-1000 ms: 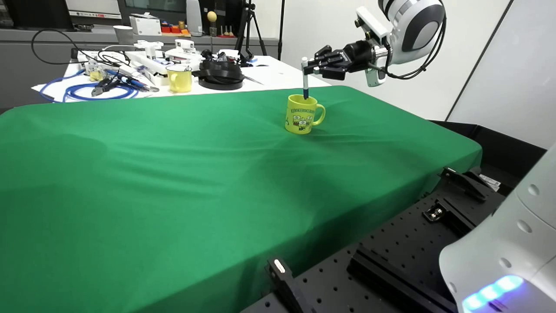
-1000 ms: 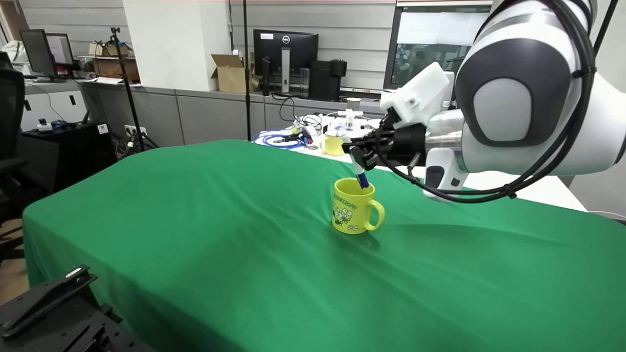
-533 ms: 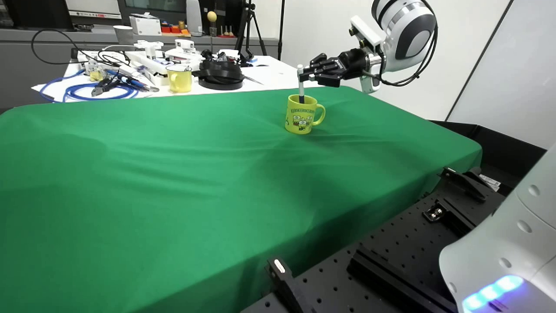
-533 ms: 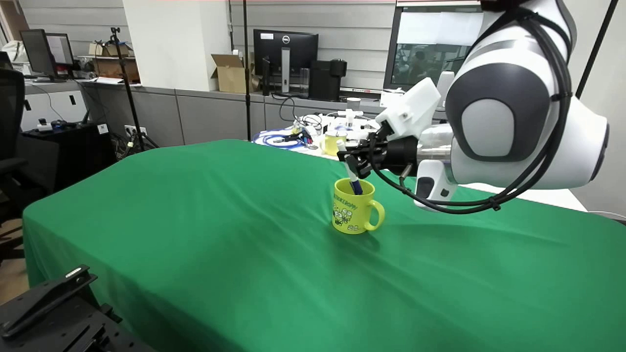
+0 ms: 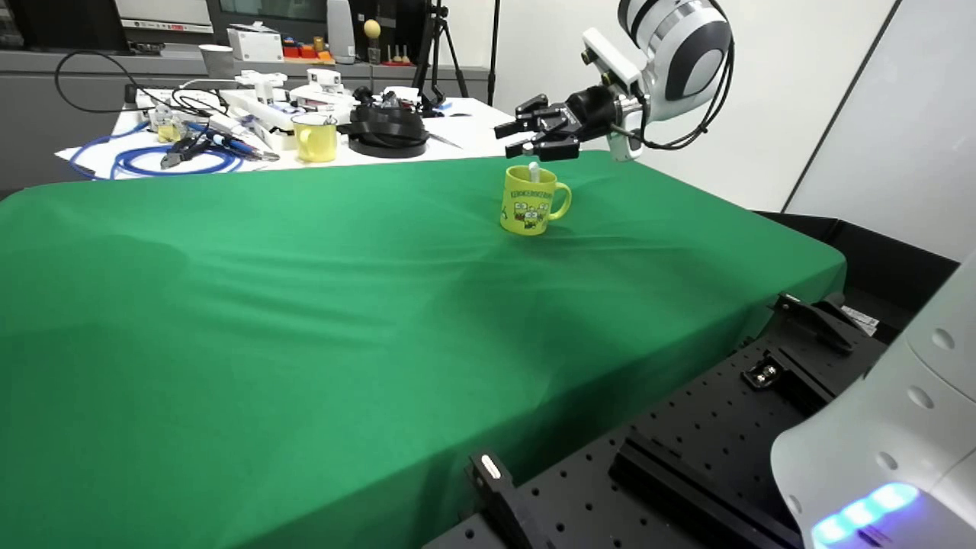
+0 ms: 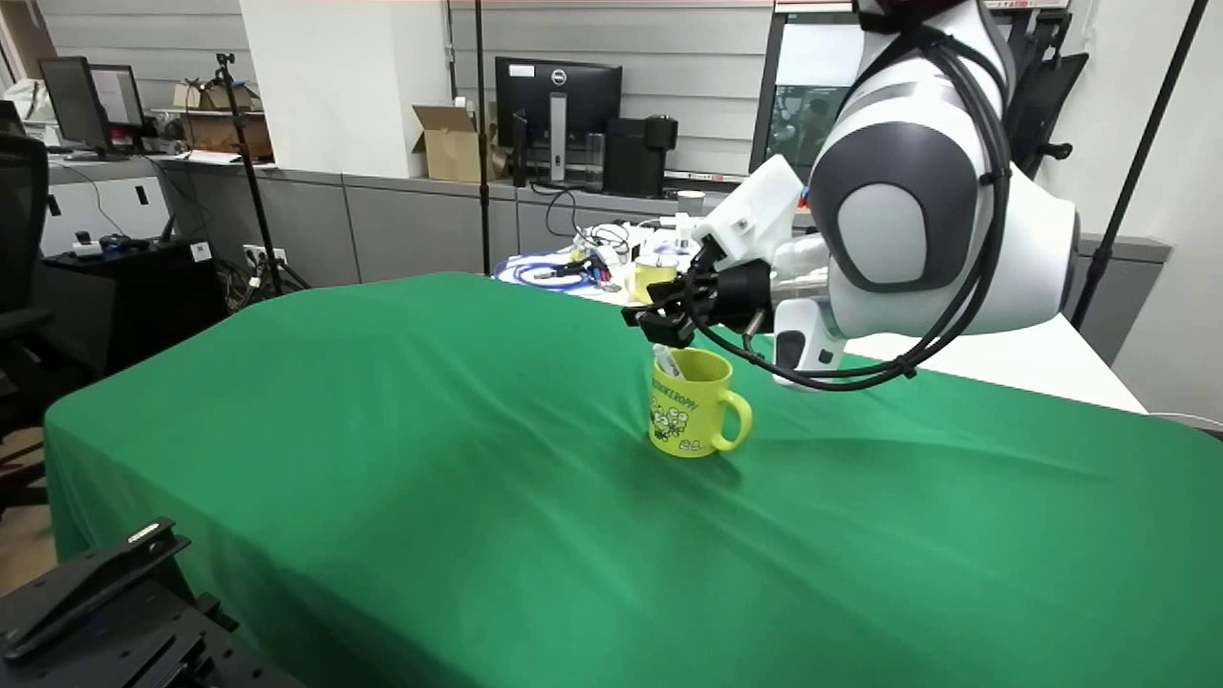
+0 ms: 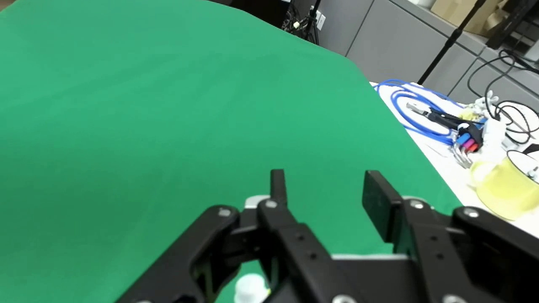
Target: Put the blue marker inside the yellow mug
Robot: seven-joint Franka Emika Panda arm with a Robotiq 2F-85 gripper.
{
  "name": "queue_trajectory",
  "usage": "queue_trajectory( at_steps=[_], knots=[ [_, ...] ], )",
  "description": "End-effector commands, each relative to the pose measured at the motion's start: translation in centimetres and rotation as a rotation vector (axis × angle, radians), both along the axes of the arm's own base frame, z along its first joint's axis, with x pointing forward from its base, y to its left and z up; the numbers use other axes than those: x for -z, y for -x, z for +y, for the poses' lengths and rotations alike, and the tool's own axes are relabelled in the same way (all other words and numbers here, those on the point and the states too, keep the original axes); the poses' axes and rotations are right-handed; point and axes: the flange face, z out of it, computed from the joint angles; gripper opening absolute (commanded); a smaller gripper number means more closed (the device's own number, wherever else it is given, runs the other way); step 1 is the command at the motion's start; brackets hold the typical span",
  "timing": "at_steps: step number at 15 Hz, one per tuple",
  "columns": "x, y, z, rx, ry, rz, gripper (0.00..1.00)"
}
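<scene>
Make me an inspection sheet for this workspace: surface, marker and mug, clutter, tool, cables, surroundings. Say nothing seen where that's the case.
Surface: green cloth, lightly creased.
Yellow mug: upright on the cloth.
Blue marker: inside the mug, leaning, pale end up; blue end hidden from view.
Clutter: paler yellow cup and black gear on the white table beyond the cloth.
Tool: open, holding nothing, above the mug in both exterior views.
Cables: black cables looped along the arm; blue cable coiled on the white table.
Surroundings: monitor, cardboard box, black chair.
</scene>
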Motion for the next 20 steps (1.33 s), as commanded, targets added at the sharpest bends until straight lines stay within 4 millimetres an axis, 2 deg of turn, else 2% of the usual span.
queue_trajectory(
  at_steps=[1,3,4,8,12,13,14,16,20],
  knots=[
    [-2.2,-1.7,0.4,-0.044,0.03,-0.03,0.83],
    [-3.9,-2.3,0.5,-0.065,0.053,-0.057,0.97],
    [-5.0,-2.6,0.4,-0.076,0.064,-0.072,0.99],
    [-8.8,-3.0,-0.2,-0.103,0.11,-0.128,1.0],
    [-11.7,-2.6,0.0,-0.139,0.15,-0.173,1.0],
    [-12.2,-2.5,0.1,-0.141,0.167,-0.174,1.0],
    [-10.7,-3.0,-0.2,-0.136,0.138,-0.172,1.0],
    [-11.5,-2.9,-0.2,-0.142,0.153,-0.183,1.0],
    [-11.5,-2.8,-0.2,-0.144,0.157,-0.181,1.0]
  ],
)
